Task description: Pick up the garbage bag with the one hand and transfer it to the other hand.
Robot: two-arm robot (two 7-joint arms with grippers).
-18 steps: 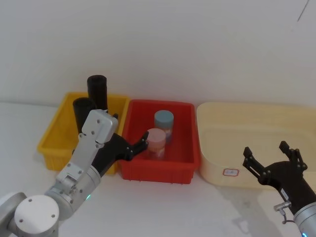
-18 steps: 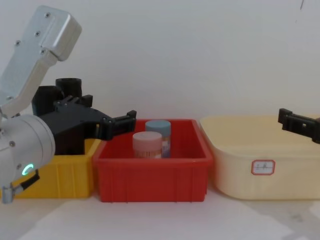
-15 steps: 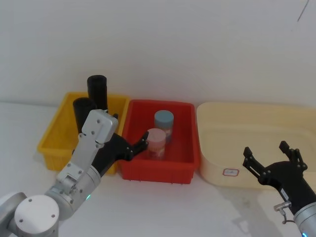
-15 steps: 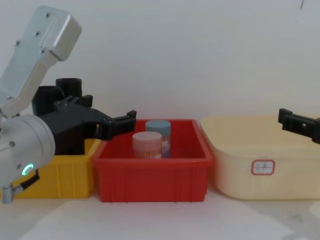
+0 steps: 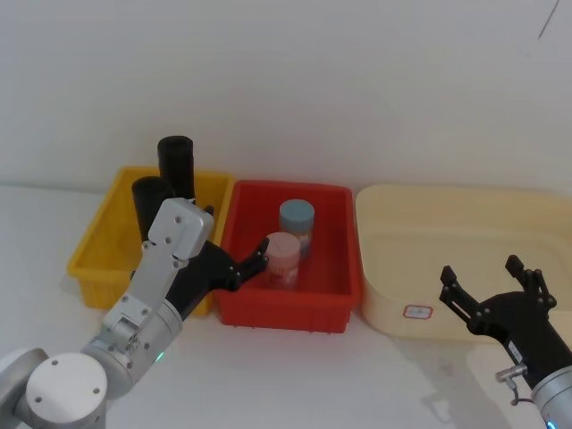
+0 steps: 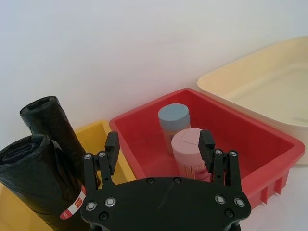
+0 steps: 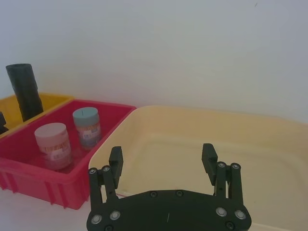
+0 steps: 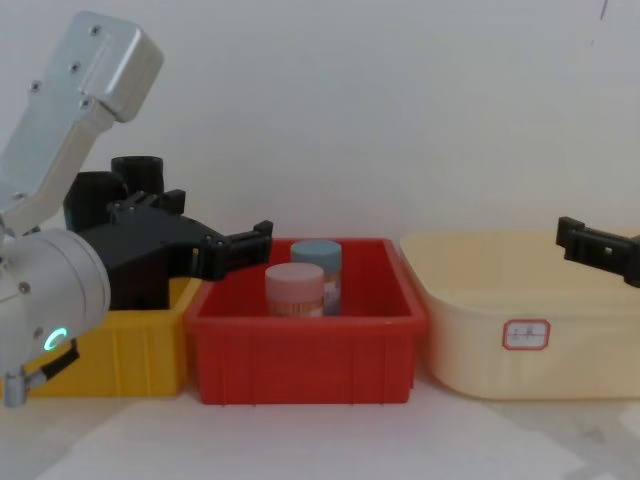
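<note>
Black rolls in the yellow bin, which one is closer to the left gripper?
The front roll, with the red-and-white label, beside the open left gripper; the rear roll stands behind it.

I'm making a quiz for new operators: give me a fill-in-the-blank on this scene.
The garbage bag stands in the ___ bin. The pink-lidded jar and blue-lidded jar sit in the ___ bin. The left gripper has its fingers ___. The right gripper, near the cream tub, holds ___.
Missing: yellow; red; open; nothing.
</note>
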